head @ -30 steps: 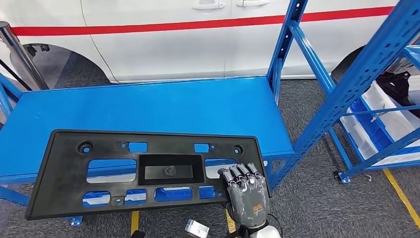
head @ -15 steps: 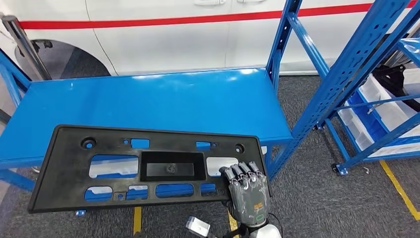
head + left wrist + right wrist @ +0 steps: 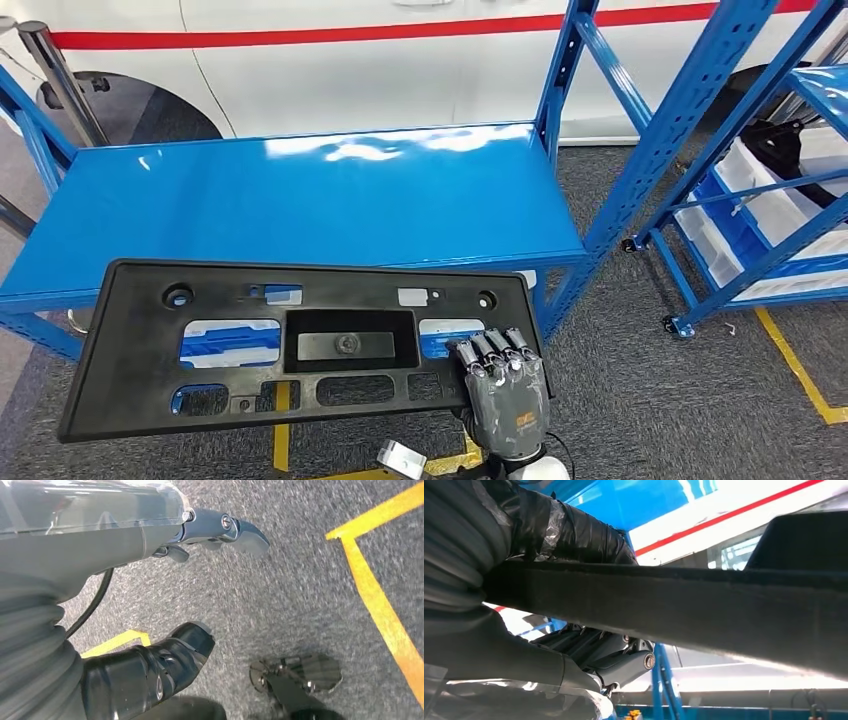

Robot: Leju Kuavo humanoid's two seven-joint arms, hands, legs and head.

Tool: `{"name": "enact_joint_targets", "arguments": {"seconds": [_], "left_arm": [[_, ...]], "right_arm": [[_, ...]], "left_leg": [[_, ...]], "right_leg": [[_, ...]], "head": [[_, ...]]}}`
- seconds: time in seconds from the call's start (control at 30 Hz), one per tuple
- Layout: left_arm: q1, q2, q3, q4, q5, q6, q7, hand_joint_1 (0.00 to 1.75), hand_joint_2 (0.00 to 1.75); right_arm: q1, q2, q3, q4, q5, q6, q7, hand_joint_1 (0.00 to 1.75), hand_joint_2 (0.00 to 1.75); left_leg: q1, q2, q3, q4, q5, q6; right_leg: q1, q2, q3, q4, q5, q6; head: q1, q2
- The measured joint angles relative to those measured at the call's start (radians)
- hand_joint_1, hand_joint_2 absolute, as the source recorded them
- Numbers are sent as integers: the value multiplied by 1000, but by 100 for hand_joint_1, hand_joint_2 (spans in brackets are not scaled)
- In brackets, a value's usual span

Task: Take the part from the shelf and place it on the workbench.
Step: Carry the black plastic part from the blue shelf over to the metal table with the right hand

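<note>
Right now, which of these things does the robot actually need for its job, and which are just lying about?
Needed for the job:
- black plastic part, gripped at its edge by the right hand
- blue shelf it comes from

Just about:
- white vehicle
- second rack with white bins
- yellow floor lines

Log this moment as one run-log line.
right hand: grips black panel at its right end | panel: off blue shelf, over floor | left hand: hangs over floor

Head view high, looking down at blue shelf, left wrist view facing floor, right wrist view close, perhaps upward
</note>
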Motion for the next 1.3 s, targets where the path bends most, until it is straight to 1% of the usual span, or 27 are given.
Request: {"name": "enact_joint_targets", "arguments": {"seconds": [0.07,0.1,0.17,0.2,0.23,0.27,0.3,0.37,0.43,0.53,0.57,0.6,0.63,0.7,0.73,0.77,0.8,0.87,0.9,0.97,1.07,1.1,1.13,1.2,1.23,1.27,1.3], "left_arm": [[1,0,0,0,-1,0,0,0,175],[1,0,0,0,-1,0,0,0,175],[2,1,0,0,-1,0,0,0,175],[2,1,1,0,-1,0,0,0,175],[2,1,1,0,-1,0,0,0,175],[2,1,1,0,-1,0,0,0,175],[2,2,1,0,-1,0,0,0,175],[1,2,1,0,-1,0,0,0,175],[0,2,1,0,-1,1,0,0,175],[0,2,1,0,-1,1,-1,0,175],[0,2,1,0,-1,1,0,0,175],[-1,2,1,0,-2,1,0,0,175],[-2,2,1,0,-2,1,0,0,175],[-1,2,2,0,-3,1,0,0,175],[0,2,2,0,-4,1,0,0,175],[1,2,2,0,-3,1,0,0,175],[1,2,2,0,-3,1,0,0,175],[1,2,2,0,-3,1,0,0,175],[1,2,2,0,-3,1,0,0,175],[0,1,2,0,-4,1,1,0,175],[-1,1,2,0,-5,2,2,0,175],[0,1,2,0,-5,1,2,0,175],[0,1,2,0,-5,2,3,0,175],[1,1,2,0,-6,2,3,0,175],[1,2,2,0,-6,2,3,0,175],[1,2,2,0,-6,2,3,0,175],[1,2,2,0,-6,2,3,0,175]], "right_arm": [[1,0,-1,-4,0,0,2,175,175],[1,0,-2,-6,0,0,3,175,175],[3,1,-3,-8,0,0,4,175,175],[4,1,-3,-9,0,0,4,175,175],[5,1,-3,-9,0,0,4,175,175],[6,1,-3,-9,0,0,4,175,175],[7,1,-4,-9,0,0,4,175,175],[8,1,-4,-10,0,0,4,175,175],[9,1,-5,-13,0,0,4,175,175],[11,1,-9,-16,0,0,4,175,175],[12,1,-10,-16,1,0,4,175,175],[13,0,-11,-17,1,0,4,175,175],[14,0,-12,-18,2,0,4,175,175],[18,0,-14,-19,2,0,4,175,175],[20,0,-15,-19,2,0,4,175,175],[22,0,-16,-19,2,0,4,175,175],[23,0,-17,-19,2,0,4,175,175],[23,0,-19,-21,2,0,4,175,175],[23,0,-20,-22,2,0,4,175,175],[24,0,-21,-26,1,-1,4,175,175],[26,0,-25,-32,-6,-1,4,175,175],[27,0,-26,-33,-10,-1,3,175,175],[28,0,-27,-35,-12,-1,1,175,175],[32,0,-29,-36,-17,0,-4,175,175],[34,0,-30,-36,-19,0,-7,175,175],[35,0,-32,-36,-22,0,-10,175,175],[37,0,-33,-36,-25,0,-13,175,175]], "left_leg": [[1,-3,-11,16,-21,-11],[2,-4,-24,48,-56,-16],[4,-4,-60,161,-148,-22],[5,-4,-73,220,-179,-25],[5,-4,-75,258,-188,-28],[6,-4,-62,264,-177,-29],[6,-4,-30,233,-150,-30],[7,-5,68,98,-116,-28],[2,-7,125,5,-119,-18],[0,-8,114,-9,-111,4],[1,-7,106,-10,-101,13],[3,-5,97,-12,-90,22],[3,-3,85,-13,-79,28],[0,-1,59,-11,-59,35],[-2,0,45,-9,-50,35],[-4,1,32,-6,-42,35],[-5,1,19,-3,-34,34],[-8,0,-1,1,-21,31],[-10,0,-7,3,-14,28],[-8,0,-11,1,0,17],[-6,0,-16,-6,14,-3],[-6,-2,-23,6,-4,-9],[-5,-3,-36,36,-40,-14],[-1,-4,-69,150,-136,-24],[1,-3,-80,209,-167,-28],[3,-3,-81,249,-177,-32],[4,-3,-68,258,-166,-36]], "right_leg": [[-5,-4,-11,-11,20,-14],[-9,-5,-20,-17,31,-21],[-9,-8,-44,-17,51,-29],[-9,-8,-58,-14,59,-29],[-9,-9,-71,-11,68,-28],[-9,-9,-85,-6,75,-26],[-10,-9,-98,0,81,-23],[-10,-9,-123,17,90,-15],[-8,-9,-135,28,99,-4],[-8,-8,-141,28,117,15],[-9,-6,-148,35,107,21],[-11,-4,-160,57,80,26],[-13,-3,-177,101,36,29],[-15,-2,-211,226,-56,36],[-16,-2,-218,277,-76,37],[-16,-2,-210,298,-73,37],[-15,-2,-183,279,-54,34],[-11,-2,-88,157,-15,20],[-7,-2,-40,86,-10,12],[2,-2,6,8,-15,1],[3,-3,-2,-14,11,-13],[-1,-5,-10,-21,25,-21],[-5,-7,-20,-27,39,-27],[-6,-9,-45,-28,60,-33],[-6,-10,-59,-24,68,-33],[-6,-11,-74,-20,77,-32],[-7,-11,-89,-14,84,-31]], "head": [[-1,0],[-2,0],[-3,0],[-3,0],[-3,0],[-3,0],[-3,0],[-4,0],[-3,0],[-3,0],[-2,0],[-2,0],[-2,0],[-2,0],[-2,0],[-2,0],[-2,0],[-2,0],[-2,0],[-2,0],[-2,0],[-3,0],[-4,0],[-5,0],[-5,0],[-5,0],[-5,0]]}}
